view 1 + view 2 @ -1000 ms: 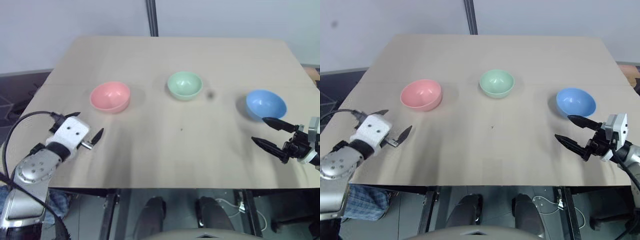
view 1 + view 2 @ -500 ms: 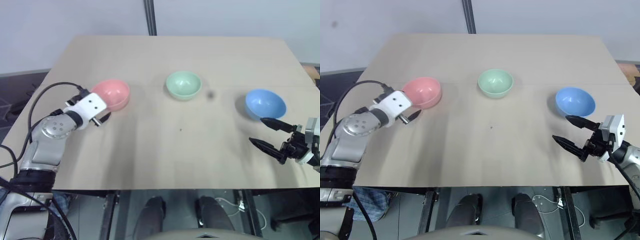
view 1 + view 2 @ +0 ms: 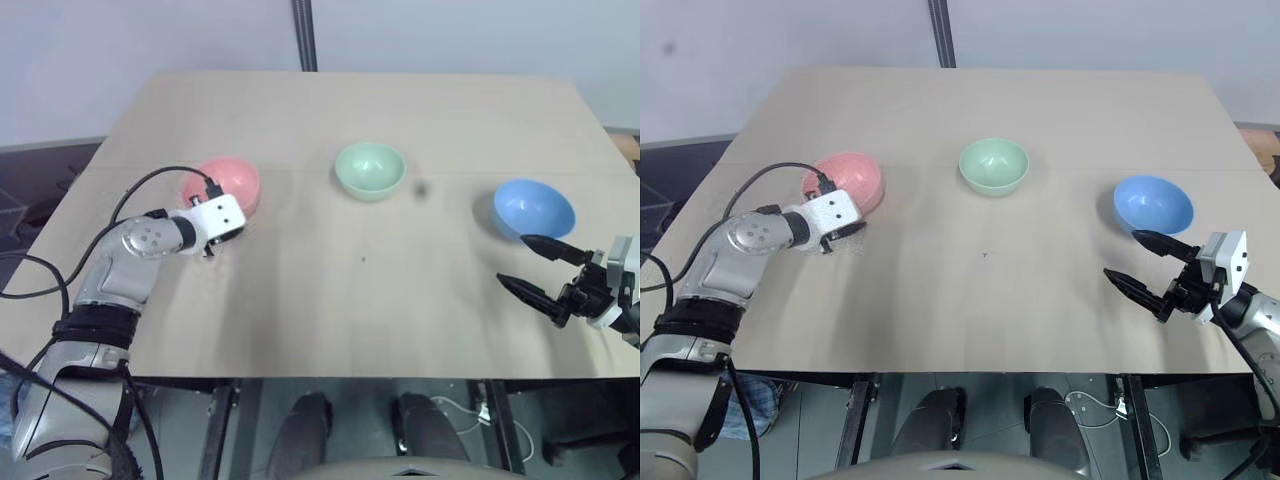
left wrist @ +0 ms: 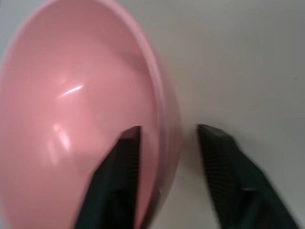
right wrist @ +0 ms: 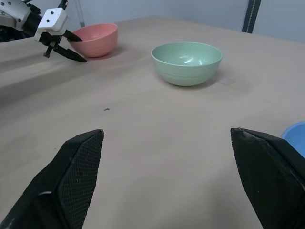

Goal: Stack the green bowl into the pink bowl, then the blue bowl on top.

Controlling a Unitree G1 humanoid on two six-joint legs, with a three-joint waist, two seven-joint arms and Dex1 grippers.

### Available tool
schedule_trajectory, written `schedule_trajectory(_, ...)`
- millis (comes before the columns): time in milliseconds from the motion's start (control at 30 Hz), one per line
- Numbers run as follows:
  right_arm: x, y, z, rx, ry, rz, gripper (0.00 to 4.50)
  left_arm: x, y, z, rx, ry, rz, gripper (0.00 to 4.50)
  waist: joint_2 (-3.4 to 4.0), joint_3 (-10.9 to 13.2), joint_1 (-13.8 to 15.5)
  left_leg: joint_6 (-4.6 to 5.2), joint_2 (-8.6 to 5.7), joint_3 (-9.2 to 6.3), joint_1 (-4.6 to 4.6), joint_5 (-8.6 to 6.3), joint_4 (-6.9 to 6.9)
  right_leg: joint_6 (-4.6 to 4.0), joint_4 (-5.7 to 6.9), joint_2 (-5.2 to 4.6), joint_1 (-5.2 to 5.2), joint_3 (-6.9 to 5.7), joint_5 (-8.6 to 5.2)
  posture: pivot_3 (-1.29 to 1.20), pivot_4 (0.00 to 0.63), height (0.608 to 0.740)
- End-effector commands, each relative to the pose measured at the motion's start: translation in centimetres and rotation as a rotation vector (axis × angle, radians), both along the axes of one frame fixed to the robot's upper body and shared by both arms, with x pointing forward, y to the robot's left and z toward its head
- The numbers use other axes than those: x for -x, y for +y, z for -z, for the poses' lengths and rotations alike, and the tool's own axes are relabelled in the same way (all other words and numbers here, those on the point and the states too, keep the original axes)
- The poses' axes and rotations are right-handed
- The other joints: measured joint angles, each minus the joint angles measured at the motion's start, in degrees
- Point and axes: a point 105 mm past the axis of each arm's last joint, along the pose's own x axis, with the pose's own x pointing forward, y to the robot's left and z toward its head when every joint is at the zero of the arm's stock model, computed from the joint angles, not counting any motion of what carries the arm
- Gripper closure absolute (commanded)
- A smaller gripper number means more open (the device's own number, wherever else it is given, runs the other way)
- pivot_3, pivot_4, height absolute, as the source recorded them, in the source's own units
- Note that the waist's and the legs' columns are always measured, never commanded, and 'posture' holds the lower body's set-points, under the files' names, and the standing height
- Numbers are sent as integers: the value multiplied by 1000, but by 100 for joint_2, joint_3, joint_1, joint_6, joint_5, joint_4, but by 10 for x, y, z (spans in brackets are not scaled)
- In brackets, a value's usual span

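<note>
Three small round plastic bowls, alike in size, plain and smooth, stand upright with their mouths facing up on a pale wooden table (image 3: pixel 330 300); being round, none has a long axis to speak of. The pink bowl (image 3: pixel 232 182), salmon in colour and glossy inside, sits at the left gripper (image 4: pixel 169 143), whose two black fingers (image 4: pixel 125 157) straddle its near wall: one finger lies inside the bowl against the inner face, the other stands outside just clear of the rim, the jaws narrowed around the wall but not visibly pressed tight, and the bowl rests on the table. The green bowl (image 3: pixel 370 169), a pale mint, stands well beyond both sets of fingers, between the other two bowls and apart from each. The blue bowl (image 3: pixel 534 208), light sky-blue, sits just past the tips of the right gripper (image 3: pixel 533 268), close to the farther finger without touching it. The right gripper's fingers are spread wide, hold nothing and hover above the table at its right side.
</note>
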Motion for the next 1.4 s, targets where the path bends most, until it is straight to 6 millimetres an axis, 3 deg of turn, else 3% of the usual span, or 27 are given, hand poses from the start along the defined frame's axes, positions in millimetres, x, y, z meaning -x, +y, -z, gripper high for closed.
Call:
schedule_trajectory(33,2,1,-11,11,-56,-2,0,-1,3,-5,-33,12,22,4429,0,0,3,0,0,-1,0,0,0,0,0,0,0,0,0,0,150,740)
schedule_trajectory(133,2,1,-11,10,-59,2,0,1,1,-3,-34,48,35,4475,1,0,-6,0,-1,-1,1,0,1,0,1,0,1,-2,0,0,150,740)
schedule_trajectory(200,2,0,-11,11,-61,5,0,2,-11,-6,-27,52,91,4475,2,0,-6,0,0,-2,1,0,1,0,2,0,1,-2,0,0,150,740)
schedule_trajectory(300,1,-1,-12,12,-61,7,0,5,-44,-11,17,53,214,4475,2,0,11,0,0,-2,0,0,2,0,2,0,1,-2,0,0,150,740)
schedule_trajectory(467,0,-1,-13,17,-62,7,0,28,-113,-9,0,110,514,4475,1,0,68,0,-3,-4,-6,0,15,1,2,-1,5,-4,1,0,150,740)
schedule_trajectory(733,2,0,-11,17,-60,10,0,69,-189,-10,-52,200,881,4475,1,0,20,0,-1,-4,-5,0,20,1,8,2,5,-3,1,0,150,740)
schedule_trajectory(900,4,3,-9,9,-62,15,0,77,-203,-9,-129,215,974,4475,0,1,-7,0,-1,-5,-6,0,27,2,12,5,6,-3,1,0,150,740)
schedule_trajectory(1133,4,2,-9,7,-67,31,0,81,-208,-2,-196,237,1043,4475,0,1,-7,0,-1,-5,-5,0,31,2,13,6,8,-1,1,0,150,740)
schedule_trajectory(1233,5,3,-8,7,-66,30,0,84,-208,-4,-166,261,1052,3370,0,1,-8,0,-1,-5,-5,0,31,3,13,6,9,-1,1,0,150,740)
schedule_trajectory(1400,4,3,-8,5,-66,26,0,81,-204,-4,-150,234,1025,880,0,1,-7,0,-1,-5,-5,0,31,3,13,6,8,-1,1,0,150,740)
